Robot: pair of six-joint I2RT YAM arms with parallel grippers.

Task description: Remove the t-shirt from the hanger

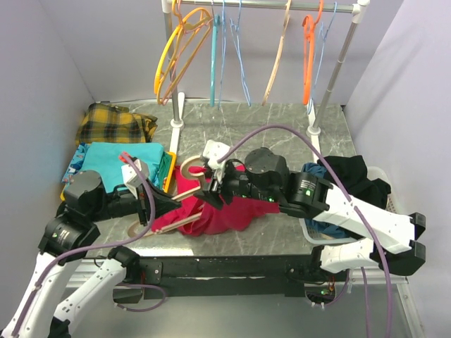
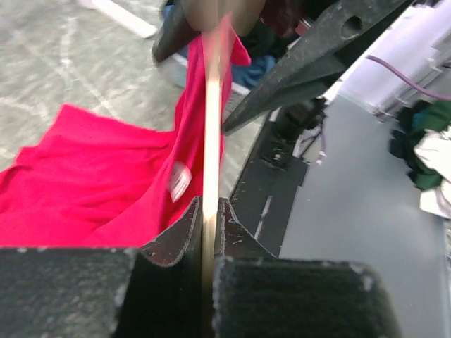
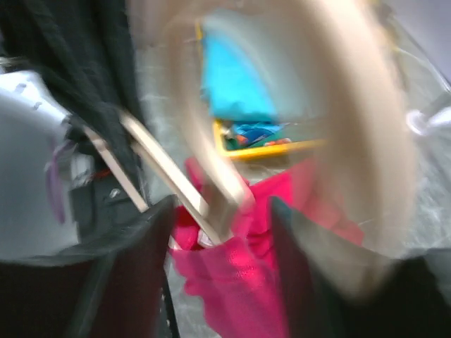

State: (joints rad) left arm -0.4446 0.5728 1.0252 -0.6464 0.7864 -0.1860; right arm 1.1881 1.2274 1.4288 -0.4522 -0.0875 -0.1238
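T-shirt [image 1: 236,211] lies red and crumpled at the near middle of the surface [image 1: 282,134], its collar end on the wooden hanger [image 1: 176,222]. My left gripper [image 2: 209,208] pinches the hanger's thin bar, I judge to anchor it. My right gripper [image 3: 222,218] stands spread about the hanger's neck and the cloth there, placed to draw fabric off.

top view looks down from behind; close wrist views share the t-shirt [image 1: 225,215]

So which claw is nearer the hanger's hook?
Right. The right claw sits open at the base of the hook; the left claw is clamped on the hanger bar, farther from it.
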